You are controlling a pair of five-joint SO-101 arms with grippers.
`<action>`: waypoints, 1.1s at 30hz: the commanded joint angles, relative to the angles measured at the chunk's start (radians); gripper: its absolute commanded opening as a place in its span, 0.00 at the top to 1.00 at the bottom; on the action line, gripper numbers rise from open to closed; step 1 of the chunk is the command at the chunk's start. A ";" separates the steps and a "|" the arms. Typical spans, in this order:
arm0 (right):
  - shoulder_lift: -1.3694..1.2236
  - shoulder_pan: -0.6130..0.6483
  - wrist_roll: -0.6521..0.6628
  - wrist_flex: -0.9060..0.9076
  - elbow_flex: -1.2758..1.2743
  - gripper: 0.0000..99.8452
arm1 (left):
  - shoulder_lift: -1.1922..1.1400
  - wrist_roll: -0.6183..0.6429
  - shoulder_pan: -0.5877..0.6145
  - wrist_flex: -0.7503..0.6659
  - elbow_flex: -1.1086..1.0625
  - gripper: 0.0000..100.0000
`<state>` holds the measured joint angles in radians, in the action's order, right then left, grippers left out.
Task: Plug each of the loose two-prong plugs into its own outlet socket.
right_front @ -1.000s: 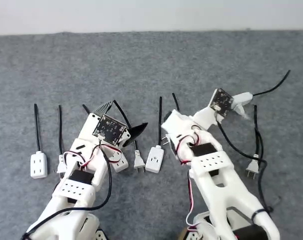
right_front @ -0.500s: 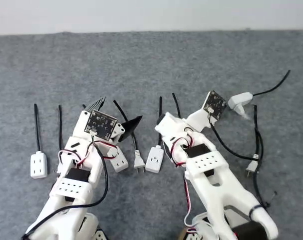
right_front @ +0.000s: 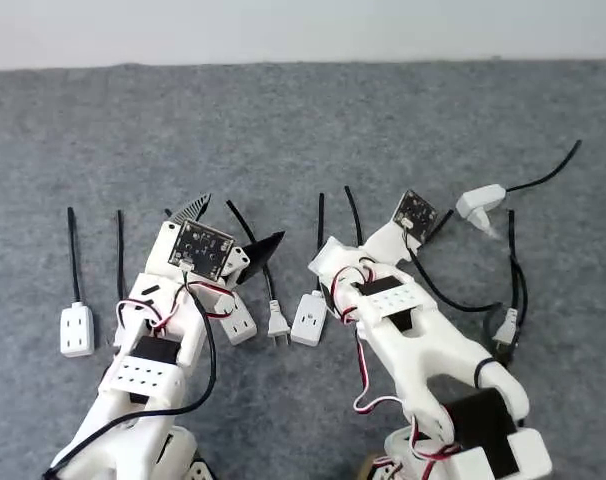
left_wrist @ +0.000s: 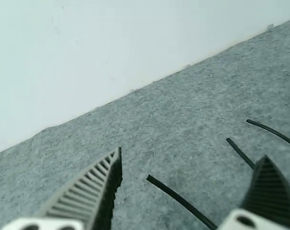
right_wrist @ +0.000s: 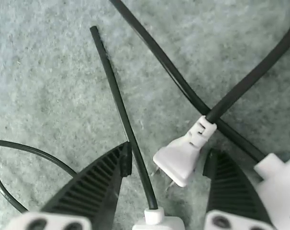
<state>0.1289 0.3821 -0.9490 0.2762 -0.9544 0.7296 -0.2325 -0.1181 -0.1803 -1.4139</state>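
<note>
In the high view, the right arm has drawn back from the upper right toward the centre of the frame. It leaves a white outlet socket on a gently bent black cord lying alone on the grey carpeted table. The left arm has edged slightly left. Its left gripper, left of centre, has black ribbed jaws spread wide and empty. At lower centre a white plug lies loose between a white block outlet socket and a second white socket.

In the left wrist view, the wide jaws hang over loose black cord ends.

In the right wrist view, the right gripper is partly open and straddles a flat white plug lying on the carpet, gripping nothing. The descent looks like an approach to grasp the plug, and no plug appears seated yet.
</note>
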 commanded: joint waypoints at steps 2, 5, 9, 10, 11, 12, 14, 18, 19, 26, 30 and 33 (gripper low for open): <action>-0.018 -0.024 -0.015 -0.022 0.061 0.76 | 0.000 0.012 -0.003 -0.008 0.050 0.59; -0.018 -0.041 -0.017 -0.022 0.064 0.76 | 0.000 0.012 -0.003 -0.006 0.050 0.59; -0.019 -0.047 -0.051 -0.021 0.064 0.76 | 0.000 0.012 -0.003 -0.006 0.050 0.59; -0.019 -0.048 -0.052 -0.021 0.064 0.76 | 0.000 0.012 -0.003 -0.006 0.050 0.59; -0.019 -0.048 -0.052 -0.021 0.064 0.76 | 0.000 0.012 -0.003 -0.006 0.050 0.59; -0.019 -0.048 -0.052 -0.021 0.064 0.76 | 0.000 0.012 -0.003 -0.006 0.050 0.59; -0.025 -0.048 -0.052 -0.021 0.064 0.76 | 0.000 0.012 -0.003 -0.006 0.050 0.59; -0.102 -0.048 -0.054 -0.044 0.086 0.76 | 0.000 0.012 -0.003 -0.006 0.050 0.59; -0.120 -0.051 -0.055 -0.050 0.092 0.76 | 0.000 0.012 -0.003 -0.006 0.050 0.59; -0.137 -0.062 -0.046 -0.056 0.107 0.96 | 0.000 0.012 -0.003 -0.006 0.050 0.59; -0.143 -0.058 -0.014 -0.035 0.121 0.92 | 0.000 0.012 -0.003 -0.006 0.050 0.59; -0.143 -0.054 -0.014 -0.016 0.124 0.86 | 0.000 0.012 -0.003 -0.006 0.050 0.59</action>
<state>-0.0092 0.3176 -0.9797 0.2532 -0.8869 0.7296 -0.2325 -0.1181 -0.1803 -1.4139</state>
